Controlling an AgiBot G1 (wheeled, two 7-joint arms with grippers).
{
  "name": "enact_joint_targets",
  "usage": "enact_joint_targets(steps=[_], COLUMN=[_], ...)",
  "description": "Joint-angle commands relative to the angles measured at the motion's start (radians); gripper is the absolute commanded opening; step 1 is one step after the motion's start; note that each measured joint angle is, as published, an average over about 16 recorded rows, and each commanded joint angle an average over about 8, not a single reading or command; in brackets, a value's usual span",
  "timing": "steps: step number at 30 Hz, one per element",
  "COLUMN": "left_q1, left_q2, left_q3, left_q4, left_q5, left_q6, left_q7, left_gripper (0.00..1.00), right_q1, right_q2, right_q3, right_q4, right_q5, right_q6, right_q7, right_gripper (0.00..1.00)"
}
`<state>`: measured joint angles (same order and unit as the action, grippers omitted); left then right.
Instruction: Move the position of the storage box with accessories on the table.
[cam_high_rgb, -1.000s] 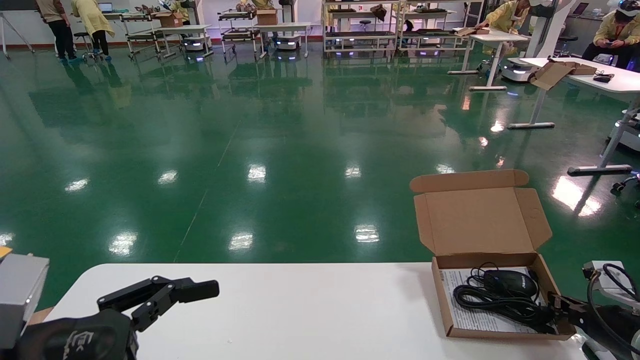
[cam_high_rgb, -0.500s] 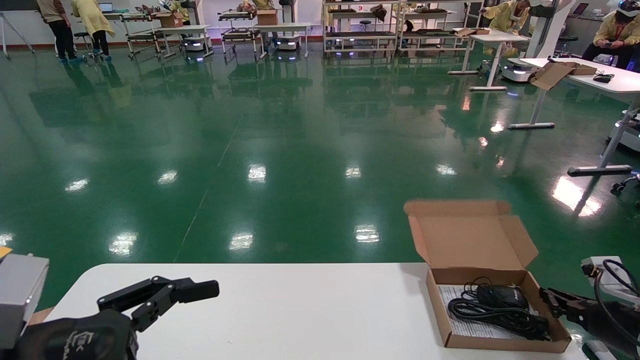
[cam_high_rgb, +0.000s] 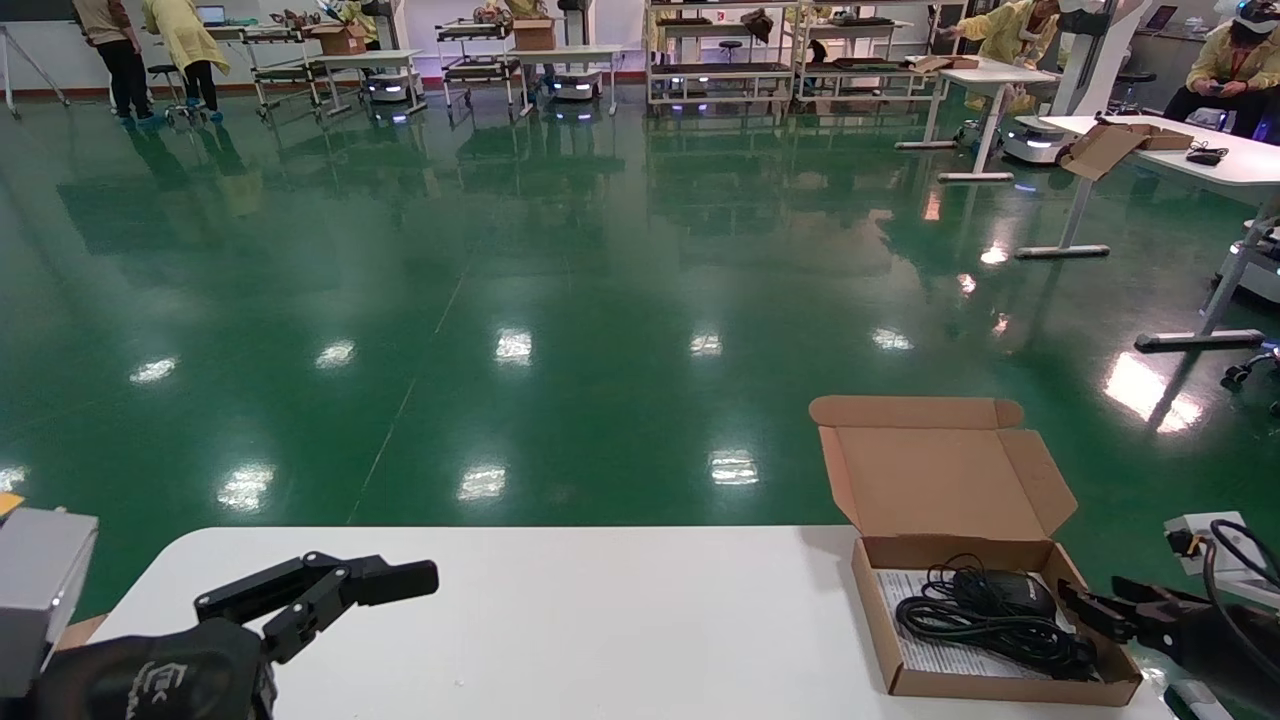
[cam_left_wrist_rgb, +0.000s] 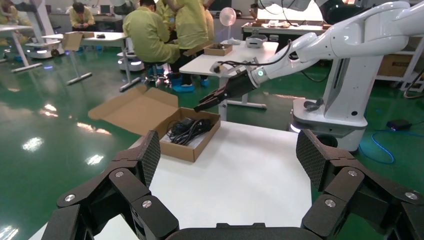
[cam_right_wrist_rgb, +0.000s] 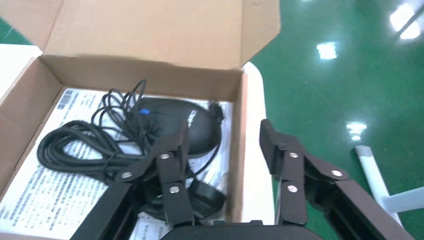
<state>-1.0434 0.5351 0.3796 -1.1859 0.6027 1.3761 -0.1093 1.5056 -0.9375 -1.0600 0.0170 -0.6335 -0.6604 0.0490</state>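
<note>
While the left claw (cam_high_rgb: 385, 580) hangs idle over the near left corner of the white counter (cam_high_rgb: 600, 620), its fingers spread wide apart and holding nothing, the right claw (cam_right_wrist_rgb: 225, 145) is at the counter's right end. Its fingers stand apart and straddle the right side wall of the storage box (cam_high_rgb: 985, 690), one finger inside the box above the mouse, the other outside; they do not look pressed onto the wall. That shallow cardboard box sits at the counter's far right, its long axis running from left to right, slightly turned. Inside lie the black mouse (cam_right_wrist_rgb: 185, 125) and its coiled cable (cam_high_rgb: 975, 625) on a printed paper sheet (cam_right_wrist_rgb: 45, 185). Farther back, the hinged lid (cam_high_rgb: 935, 480) stands open, leaning away over the green floor (cam_high_rgb: 560, 260).
</note>
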Motion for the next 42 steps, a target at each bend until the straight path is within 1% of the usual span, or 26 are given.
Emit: enact_joint_targets(steps=[1,8,11,17,19,23,28,32,42], left_q1=[0.0,0.0,0.0,0.0,0.0,0.0,0.0,0.0,0.0], left_q2=[0.0,0.0,0.0,0.0,0.0,0.0,0.0,0.0,0.0], left_q3=[0.0,0.0,0.0,0.0,0.0,0.0,0.0,0.0,0.0], left_q4=[0.0,0.0,0.0,0.0,0.0,0.0,0.0,0.0,0.0], left_q5=[0.0,0.0,0.0,0.0,0.0,0.0,0.0,0.0,0.0], left_q6=[0.0,0.0,0.0,0.0,0.0,0.0,0.0,0.0,0.0], left_q7=[0.0,0.0,0.0,0.0,0.0,0.0,0.0,0.0,0.0], left_gripper=[1.0,1.0,1.0,1.0,1.0,1.0,1.0,1.0,1.0], right_q1=[0.003,0.021,0.03,0.053,0.059,0.065,0.058,0.044,-0.034], right_q2=[0.002,0.004,-0.001,-0.039,-0.051,-0.061,-0.052,-0.041,0.019], right_q3=[0.001,0.017,0.035,0.102,0.124,0.143,0.134,0.15,0.253], right_q4=[-0.003,-0.005,-0.011,-0.03,-0.033,-0.035,-0.03,0.007,0.213], right_q5=[0.001,0.023,0.049,0.142,0.171,0.195,0.181,0.17,0.127], right_q6=[0.001,0.017,0.045,0.126,0.14,0.15,0.14,0.111,-0.044], right_q7=[-0.006,-0.024,-0.024,0.038,0.058,0.07,0.062,0.062,0.075], right_gripper=[1.0,1.0,1.0,1.0,1.0,1.0,1.0,1.0,1.0])
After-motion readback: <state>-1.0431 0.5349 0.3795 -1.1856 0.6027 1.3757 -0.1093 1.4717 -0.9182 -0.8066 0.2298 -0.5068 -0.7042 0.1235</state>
